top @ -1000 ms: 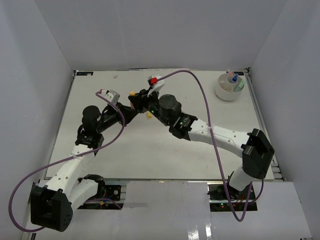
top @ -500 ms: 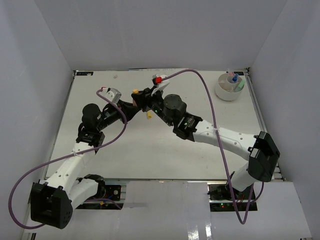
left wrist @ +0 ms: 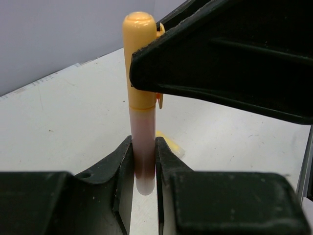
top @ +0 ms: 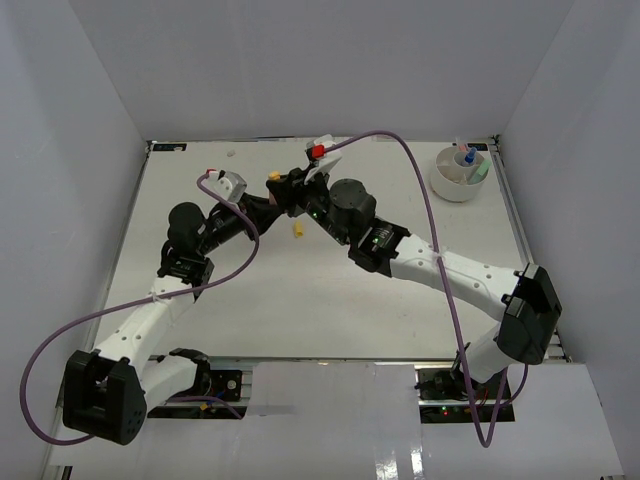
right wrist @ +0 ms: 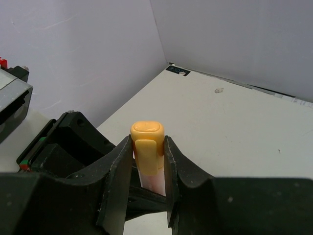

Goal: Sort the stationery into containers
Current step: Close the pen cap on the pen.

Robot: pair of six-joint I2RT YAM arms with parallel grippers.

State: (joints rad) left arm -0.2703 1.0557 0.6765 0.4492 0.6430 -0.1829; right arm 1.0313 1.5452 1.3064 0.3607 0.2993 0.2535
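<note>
An orange-capped highlighter (top: 274, 176) with a pale pinkish barrel is held by both grippers above the far middle of the table. My left gripper (left wrist: 144, 161) is shut on the lower barrel of the highlighter (left wrist: 142, 63). My right gripper (right wrist: 147, 156) is shut on its orange cap (right wrist: 146, 142); its black finger (left wrist: 220, 73) crosses the left wrist view. In the top view the left gripper (top: 266, 203) and the right gripper (top: 288, 190) meet at the pen. The round white tub (top: 446, 180) stands at the far right with a few items in it.
A small yellow item (top: 296, 231) lies on the table just below the two grippers; it also shows in the left wrist view (left wrist: 171, 145). A purple cable arches over the right arm. White walls enclose the table on three sides.
Both grippers have moved together toward the far side with the highlighter. The small yellow item on the table has stayed where it was.
</note>
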